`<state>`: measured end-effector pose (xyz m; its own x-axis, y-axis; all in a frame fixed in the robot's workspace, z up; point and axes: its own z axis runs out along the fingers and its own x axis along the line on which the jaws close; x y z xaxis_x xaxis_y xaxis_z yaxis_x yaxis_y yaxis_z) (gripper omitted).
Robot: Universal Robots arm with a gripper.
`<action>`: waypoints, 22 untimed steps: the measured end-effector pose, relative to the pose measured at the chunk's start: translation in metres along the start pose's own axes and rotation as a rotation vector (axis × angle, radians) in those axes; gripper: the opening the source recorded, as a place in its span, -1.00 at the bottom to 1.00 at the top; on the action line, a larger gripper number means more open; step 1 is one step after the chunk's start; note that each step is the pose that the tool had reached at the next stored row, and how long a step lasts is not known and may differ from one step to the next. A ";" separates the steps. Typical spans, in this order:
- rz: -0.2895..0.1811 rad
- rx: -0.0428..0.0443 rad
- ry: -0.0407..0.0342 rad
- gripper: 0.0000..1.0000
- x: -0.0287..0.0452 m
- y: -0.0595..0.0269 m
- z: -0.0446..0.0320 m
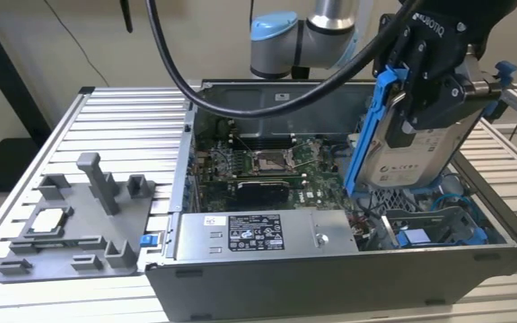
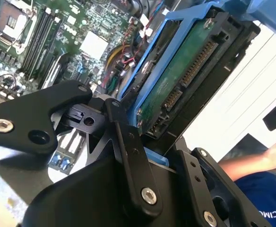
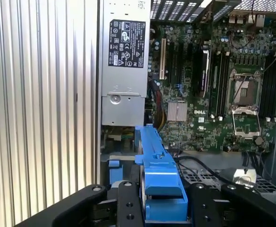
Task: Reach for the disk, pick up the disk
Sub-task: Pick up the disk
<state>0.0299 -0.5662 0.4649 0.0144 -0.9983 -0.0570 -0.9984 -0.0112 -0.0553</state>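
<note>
The disk (image 1: 413, 156), silver-grey with a white label and a bright blue frame, hangs nearly upright above the open computer case, on the exterior view's right. My black gripper (image 1: 425, 111) is shut on its upper part, one finger on each flat side. The second wrist view shows the disk's green circuit-board underside (image 2: 185, 78) clamped between the black fingers (image 2: 128, 142). The first wrist view shows the blue frame edge (image 3: 158, 172) of the disk held between the finger links.
Under the disk is the drive bay (image 1: 433, 229) with blue parts. The case also holds the motherboard (image 1: 263, 168) and a grey power supply box (image 1: 263, 234). A grey fixture (image 1: 75, 225) with a small silvery chip (image 1: 48, 219) lies on the slatted table. A person's hand (image 2: 275, 153) is nearby.
</note>
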 end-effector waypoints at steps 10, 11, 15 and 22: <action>0.000 -0.0042 -0.0001 -1.00 0.0110 -0.0275 0.0039; 0.000 -0.0047 -0.0001 -1.00 0.0120 -0.0309 0.0045; 0.000 -0.0063 -0.0003 -1.00 0.0177 -0.0449 0.0071; 0.000 -0.0070 -0.0002 -1.00 0.0298 -0.0623 0.0120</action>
<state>0.0932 -0.5945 0.4547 0.0140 -0.9983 -0.0572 -0.9988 -0.0113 -0.0483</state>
